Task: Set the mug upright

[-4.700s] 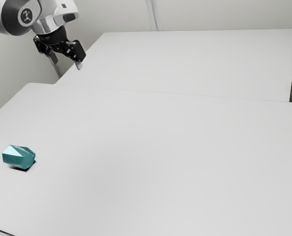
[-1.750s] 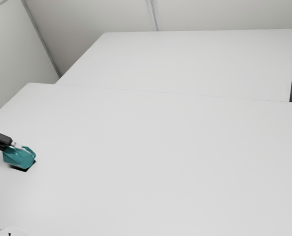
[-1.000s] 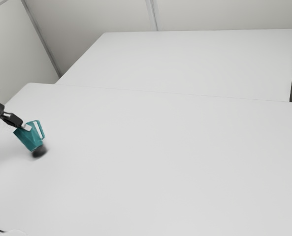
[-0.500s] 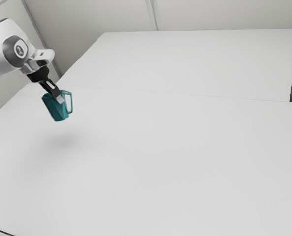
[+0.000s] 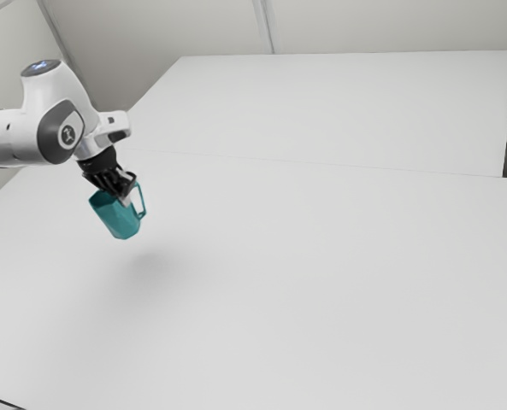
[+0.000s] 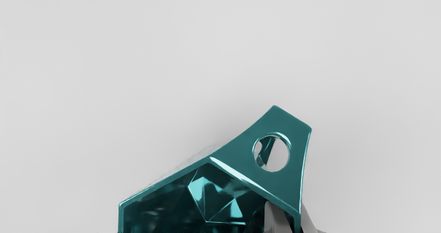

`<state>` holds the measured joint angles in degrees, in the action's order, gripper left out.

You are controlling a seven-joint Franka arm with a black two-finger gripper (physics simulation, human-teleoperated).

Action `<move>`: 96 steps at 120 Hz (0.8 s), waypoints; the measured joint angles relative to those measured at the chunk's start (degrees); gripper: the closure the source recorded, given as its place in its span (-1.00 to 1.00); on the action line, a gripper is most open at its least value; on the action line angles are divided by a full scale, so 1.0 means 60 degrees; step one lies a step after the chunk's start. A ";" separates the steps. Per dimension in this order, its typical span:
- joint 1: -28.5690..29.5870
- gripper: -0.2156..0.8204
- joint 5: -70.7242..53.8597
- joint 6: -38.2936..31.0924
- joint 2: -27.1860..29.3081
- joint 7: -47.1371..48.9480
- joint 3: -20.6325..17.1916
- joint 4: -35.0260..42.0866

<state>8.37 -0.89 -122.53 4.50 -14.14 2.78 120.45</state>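
The teal faceted mug (image 5: 116,220) hangs tilted at the exterior view's left, above the plain white table (image 5: 321,299). The fingers (image 5: 126,200) are closed on its wall beside the handle (image 5: 143,205), one inside, one outside. The white-and-black robot arm (image 5: 58,107) enters from the upper left.

The mug (image 6: 237,157) looks glossy and smooth, its inner facets gleaming; the table (image 5: 321,273) is smooth and matt. The arm's shell (image 5: 56,96) looks like smooth plastic with a soft sheen.
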 joint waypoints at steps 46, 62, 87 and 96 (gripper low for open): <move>-0.0639 0.93 -0.0127 -0.1596 0.0201 0.3109 -0.0010 0.1190; -0.0774 0.93 -0.0241 -0.1781 0.0120 0.3981 -0.0011 0.1340; -0.0821 0.93 -0.0284 -0.1923 -0.0269 0.5084 -0.0013 0.1440; -0.0859 0.93 -0.0277 -0.1951 -0.0378 0.5415 -0.0019 0.1463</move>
<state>3.22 -2.55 -134.23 2.23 18.35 2.67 129.23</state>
